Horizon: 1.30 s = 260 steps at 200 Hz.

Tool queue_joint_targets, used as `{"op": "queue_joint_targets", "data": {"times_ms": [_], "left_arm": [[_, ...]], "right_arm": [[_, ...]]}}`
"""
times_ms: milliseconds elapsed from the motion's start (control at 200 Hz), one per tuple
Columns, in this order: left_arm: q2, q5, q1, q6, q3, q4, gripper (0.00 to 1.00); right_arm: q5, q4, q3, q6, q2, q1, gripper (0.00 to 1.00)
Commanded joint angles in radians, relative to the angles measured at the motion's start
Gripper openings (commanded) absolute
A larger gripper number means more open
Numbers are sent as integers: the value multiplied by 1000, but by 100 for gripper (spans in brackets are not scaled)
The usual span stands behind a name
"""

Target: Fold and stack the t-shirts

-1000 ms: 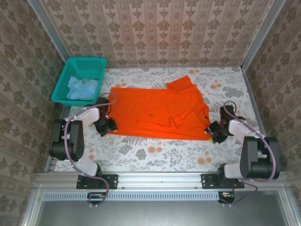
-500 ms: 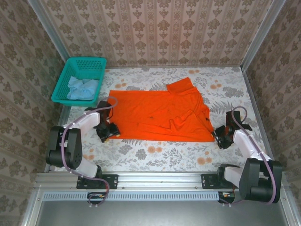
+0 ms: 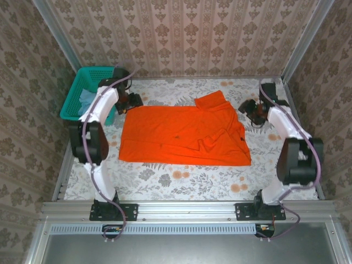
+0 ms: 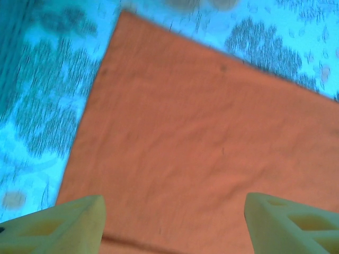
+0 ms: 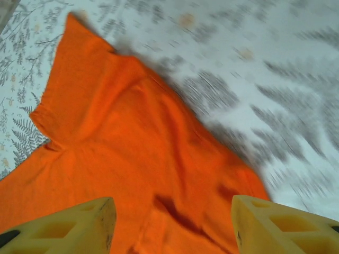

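Lying flat, the orange tee [image 3: 181, 135] runs left-to-right, sleeve end rightward; left fingers [image 4: 58, 222] and right fingers [image 5: 63, 227] gape empty.

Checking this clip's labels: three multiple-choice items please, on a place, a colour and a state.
1. The light-blue t-shirt lies: A over an arm; B in the teal basket; C in a gripper.
2. The spread t-shirt on the table is: A orange; B green; C white.
3. The left gripper and right gripper are: A shut on cloth; B open, empty; C shut, empty.
Answers: B, bunched inside the basket; A, plainly orange cloth; B, fingers wide apart in both wrist views, gripping nothing.
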Motion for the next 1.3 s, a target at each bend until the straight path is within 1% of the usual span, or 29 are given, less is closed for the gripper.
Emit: {"op": "queue_joint_targets", "data": {"times_ms": [0,60,145,225,350,490,640,730,800,875,1100,1180,1295], "left_arm": [[149,-44,-4,75,165,-68,69],[238,-66,-3,88,271,-81,69],[353,-137,-2,99,442,-140,69],[438,-169,8,99,552,-157,69],[551,-176,26,81,687,-192,69],[595,-149,42,50,695,-172,70],[620,-133,48,46,682,-162,70],[625,-121,52,36,669,-155,70],[631,-114,57,34,668,-151,70],[638,-101,60,31,669,-147,69],[647,-49,57,33,642,-125,66],[653,-36,58,33,639,-120,61],[653,-21,53,34,626,-107,56]], "right_arm": [[-20,31,183,-129,167,32,61],[-35,41,283,-146,265,42,60],[-53,25,438,-156,395,47,58],[-59,22,581,-167,520,56,55],[-73,-20,818,-189,700,80,50],[-62,-130,1088,-219,882,105,49],[-16,-318,1457,-235,1093,121,46],[-8,-391,1613,-247,1185,131,46],[5,-420,1661,-256,1218,138,45],[4,-440,1657,-249,1228,139,43],[29,-494,1657,-242,1233,147,41],[32,-506,1658,-239,1234,147,35],[29,-517,1658,-241,1232,149,25]]}}
